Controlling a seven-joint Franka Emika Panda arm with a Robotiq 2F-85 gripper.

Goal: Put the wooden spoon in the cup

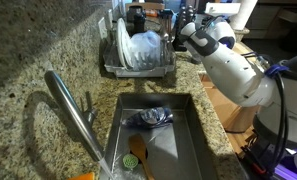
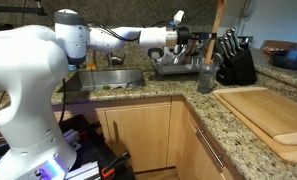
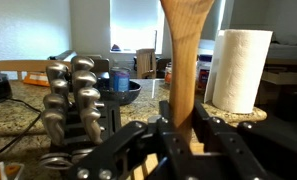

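My gripper is shut on the shaft of the wooden spoon, which stands upright between the fingers with its broad end up. In an exterior view the gripper reaches out level over the counter's corner. There it holds the spoon above a tall clear container. A clear and dark blue bottle lies in the sink, well below and away from the gripper.
A dish rack with plates stands behind the sink. An orange-tan spatula lies in the sink by the faucet. A knife block, a pale cutting board and a paper towel roll stand nearby.
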